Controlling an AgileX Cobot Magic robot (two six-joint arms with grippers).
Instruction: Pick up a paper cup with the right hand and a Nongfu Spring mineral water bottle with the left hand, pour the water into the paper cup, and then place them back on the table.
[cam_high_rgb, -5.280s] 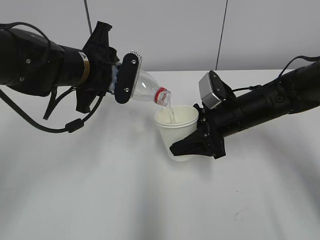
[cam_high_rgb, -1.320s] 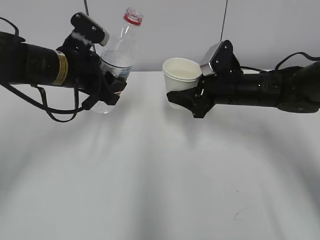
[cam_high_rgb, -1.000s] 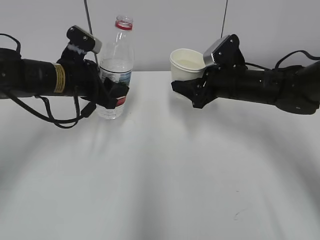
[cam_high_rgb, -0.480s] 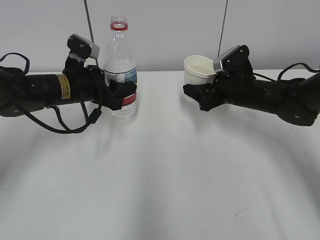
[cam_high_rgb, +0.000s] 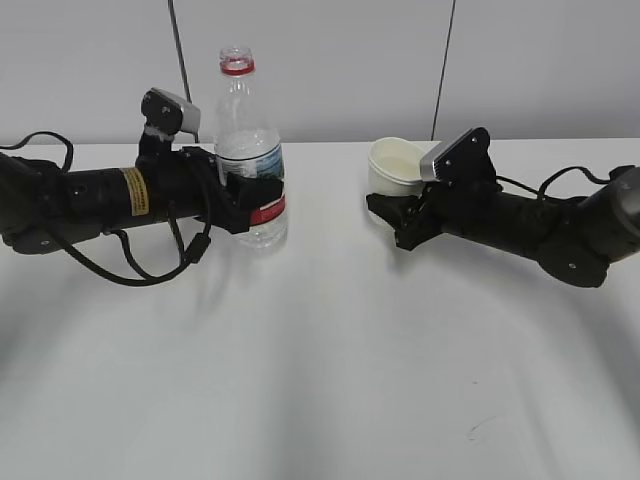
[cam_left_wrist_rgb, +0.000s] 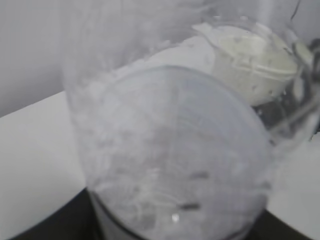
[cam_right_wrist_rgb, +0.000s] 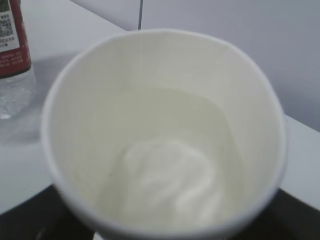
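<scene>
I am gripping the Nongfu Spring mineral water bottle (cam_high_rgb: 250, 150) upright just above the table (cam_high_rgb: 320, 360) at ten o'clock with my left hand (cam_high_rgb: 245, 195). My right hand (cam_high_rgb: 395, 212) is clasping the paper cup (cam_high_rgb: 393, 165) at two o'clock, its lower half hidden; the water (cam_right_wrist_rgb: 165, 165) inside is barely discernible.

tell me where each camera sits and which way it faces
Exterior: in front of the table, facing the wall; shows both arms, the left fingers on the bottle, the right around the cup.
Left wrist: right behind the bottle, looking through it; black edge below.
Right wrist: above the cup, looking in at water.
Both wrist views share cup and bottle.
</scene>
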